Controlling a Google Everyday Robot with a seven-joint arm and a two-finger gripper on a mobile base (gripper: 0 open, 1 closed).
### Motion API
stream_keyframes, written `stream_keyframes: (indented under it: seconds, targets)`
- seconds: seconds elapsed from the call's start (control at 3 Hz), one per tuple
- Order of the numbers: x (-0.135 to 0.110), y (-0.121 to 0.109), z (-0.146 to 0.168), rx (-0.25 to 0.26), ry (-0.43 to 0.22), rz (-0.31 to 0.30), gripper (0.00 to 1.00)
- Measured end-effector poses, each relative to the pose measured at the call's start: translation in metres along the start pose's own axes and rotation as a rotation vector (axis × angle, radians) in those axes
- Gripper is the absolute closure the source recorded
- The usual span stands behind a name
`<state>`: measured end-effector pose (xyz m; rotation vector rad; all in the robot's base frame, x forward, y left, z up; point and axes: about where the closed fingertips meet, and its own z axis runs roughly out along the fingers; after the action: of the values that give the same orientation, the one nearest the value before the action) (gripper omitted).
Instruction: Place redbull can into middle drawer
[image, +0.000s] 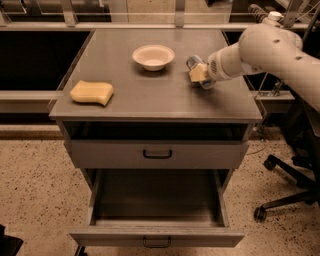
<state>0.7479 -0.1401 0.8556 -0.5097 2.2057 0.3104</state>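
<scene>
The redbull can (192, 62) is on the cabinet top, right of the white bowl, its round dark-rimmed end showing up and to the left. My gripper (200, 75) reaches in from the right and is shut on the redbull can at table height; a yellowish finger pad (198, 73) covers the can's middle. The middle drawer (156, 238) is the lower grey drawer. It is pulled out towards the camera, and nothing shows inside it.
A white bowl (153, 56) stands at the back centre of the cabinet top (150, 97). A yellow sponge (92, 92) lies at the front left. The upper drawer front (157, 154) is closed. An office chair base (287, 192) stands on the floor to the right.
</scene>
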Motion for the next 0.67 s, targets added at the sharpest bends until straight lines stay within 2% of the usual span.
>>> stream_keyframes:
  seconds: [0.33,0.67]
  targets:
    - [0.019,0.031,-0.059,-0.048,0.105,0.056,1.0]
    - [0.036,0.068,-0.116,-0.087,0.171,0.176,1.0]
